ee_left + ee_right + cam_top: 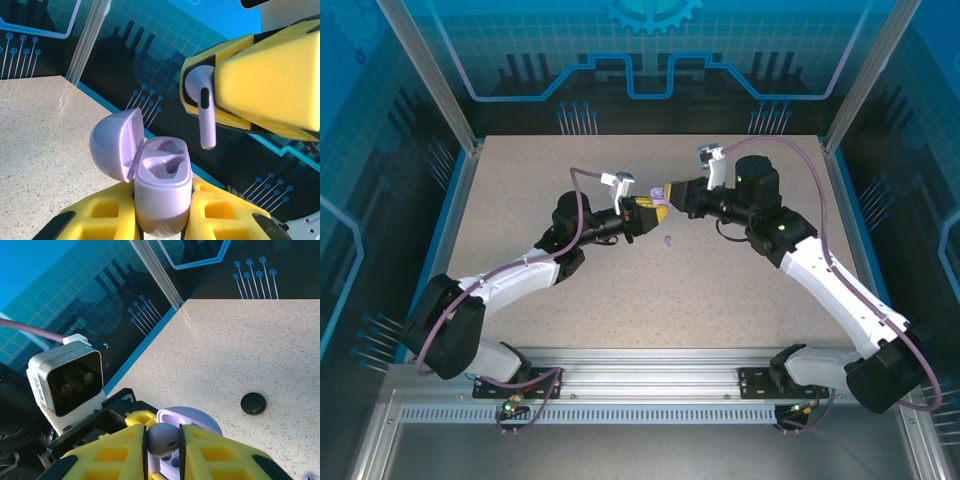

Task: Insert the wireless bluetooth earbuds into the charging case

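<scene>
Right hand (163, 440) snug on lilac earbud (205, 110) (stem exposed)

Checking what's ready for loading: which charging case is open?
The lilac case clamped in the left gripper: its lid is flipped back, wells empty. The black case lies closed on the table.

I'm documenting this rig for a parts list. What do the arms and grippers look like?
Left arm and right arm: white links, black joints, lilac cables. Left gripper and right gripper: blocky yellow fingers edged black, a white camera beside each.
</scene>
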You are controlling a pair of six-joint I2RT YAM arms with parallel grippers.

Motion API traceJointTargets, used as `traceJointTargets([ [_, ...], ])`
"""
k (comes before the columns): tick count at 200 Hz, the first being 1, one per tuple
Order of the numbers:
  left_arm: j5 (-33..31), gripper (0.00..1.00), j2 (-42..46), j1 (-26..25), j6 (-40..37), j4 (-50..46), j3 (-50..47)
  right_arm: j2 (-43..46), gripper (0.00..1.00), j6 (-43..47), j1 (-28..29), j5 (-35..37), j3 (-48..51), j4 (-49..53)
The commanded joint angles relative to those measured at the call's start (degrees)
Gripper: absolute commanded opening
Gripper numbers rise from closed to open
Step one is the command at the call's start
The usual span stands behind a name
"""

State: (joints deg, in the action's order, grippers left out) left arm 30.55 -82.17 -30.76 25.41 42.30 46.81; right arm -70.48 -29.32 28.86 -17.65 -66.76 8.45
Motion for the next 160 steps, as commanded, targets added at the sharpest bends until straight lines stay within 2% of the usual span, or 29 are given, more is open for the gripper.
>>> traceJointTargets([
  [1, 2.13, 0.00, 1.31, -0.74, -1.49, 0.17, 1.98, -0.33, 0.22, 1.33, 1.19, -0.63, -2.23, -1.74],
  [160, 0.87, 0.00, 3.15, -1.05, -2.18, -1.51, 2.41, -0.68, 0.22, 4.43, 2.54, 2.92, -2.76, 1.75],
])
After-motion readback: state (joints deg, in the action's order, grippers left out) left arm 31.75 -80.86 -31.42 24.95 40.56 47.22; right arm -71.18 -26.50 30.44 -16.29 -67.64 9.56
